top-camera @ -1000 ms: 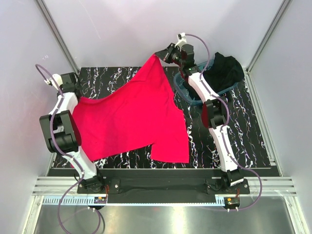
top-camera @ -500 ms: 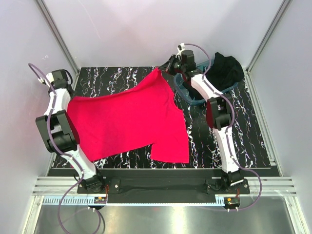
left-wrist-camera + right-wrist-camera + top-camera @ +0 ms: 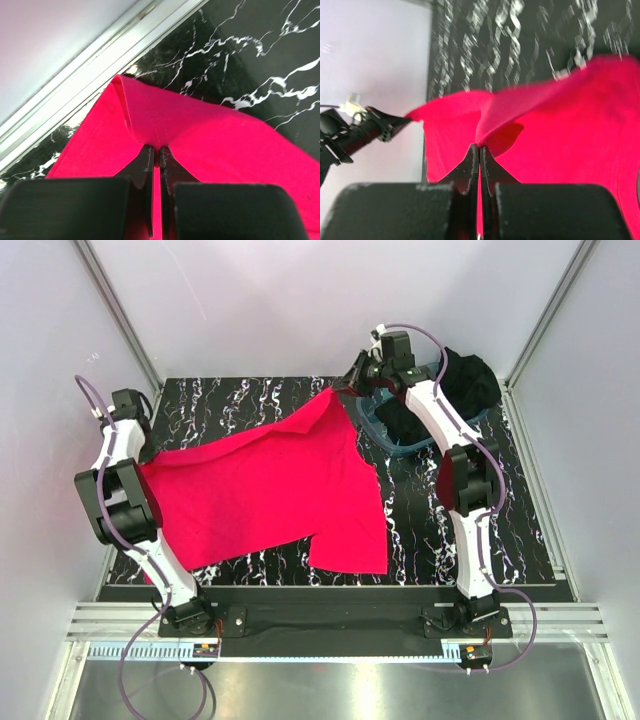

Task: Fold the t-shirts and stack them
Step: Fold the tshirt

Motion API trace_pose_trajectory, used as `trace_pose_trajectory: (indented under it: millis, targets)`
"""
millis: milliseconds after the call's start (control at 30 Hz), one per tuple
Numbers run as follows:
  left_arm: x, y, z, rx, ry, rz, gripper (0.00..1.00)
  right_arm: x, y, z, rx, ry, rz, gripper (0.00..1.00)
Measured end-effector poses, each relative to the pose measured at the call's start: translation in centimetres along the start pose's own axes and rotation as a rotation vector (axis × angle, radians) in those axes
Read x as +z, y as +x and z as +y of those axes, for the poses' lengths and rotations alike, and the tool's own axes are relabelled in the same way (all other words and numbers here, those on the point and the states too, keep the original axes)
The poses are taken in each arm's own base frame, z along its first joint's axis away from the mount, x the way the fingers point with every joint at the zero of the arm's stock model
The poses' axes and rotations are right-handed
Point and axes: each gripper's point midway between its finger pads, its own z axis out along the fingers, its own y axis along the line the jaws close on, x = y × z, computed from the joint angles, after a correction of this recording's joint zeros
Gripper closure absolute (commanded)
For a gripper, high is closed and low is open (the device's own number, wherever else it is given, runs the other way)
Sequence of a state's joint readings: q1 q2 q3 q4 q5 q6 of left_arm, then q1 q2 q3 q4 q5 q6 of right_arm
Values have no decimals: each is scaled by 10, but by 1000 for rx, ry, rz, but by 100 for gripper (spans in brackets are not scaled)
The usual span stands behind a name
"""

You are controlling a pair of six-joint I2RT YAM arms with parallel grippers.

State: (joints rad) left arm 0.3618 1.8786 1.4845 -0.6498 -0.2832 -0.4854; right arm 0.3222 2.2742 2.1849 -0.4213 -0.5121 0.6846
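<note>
The pinkish-red t-shirt [image 3: 270, 485] is stretched across the marble table between both grippers. My left gripper [image 3: 143, 458] is shut on its left corner near the table's left edge; the left wrist view shows the jaws pinched on a fold of red cloth [image 3: 200, 130] at the left gripper [image 3: 156, 148]. My right gripper [image 3: 345, 388] is shut on the shirt's far corner, held above the table; the right wrist view shows the right gripper [image 3: 479, 146] nipping red cloth [image 3: 570, 130]. The black t-shirt [image 3: 455, 385] lies heaped in the tub at the back right.
A clear teal plastic tub [image 3: 385, 435] stands at the back right, just right of my right gripper. Metal frame posts and white walls close the sides and back. The shirt's near hem hangs close to the table's front edge [image 3: 330, 585].
Both grippers have come forward with the shirt. The right gripper moved forward, towards the table's front; the left moved lower at the table's left edge. The shirt lies flatter.
</note>
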Motion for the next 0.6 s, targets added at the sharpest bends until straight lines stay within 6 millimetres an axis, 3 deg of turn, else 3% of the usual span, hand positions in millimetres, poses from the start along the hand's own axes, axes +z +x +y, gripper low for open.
trace_pose_trajectory:
  millis: [333, 600]
  targets:
    - [2, 3, 19, 30, -34, 33, 100, -5, 56, -57, 112, 166, 181, 100]
    - [2, 5, 32, 49, -56, 55, 100, -19, 67, -75, 98, 241, 227, 100]
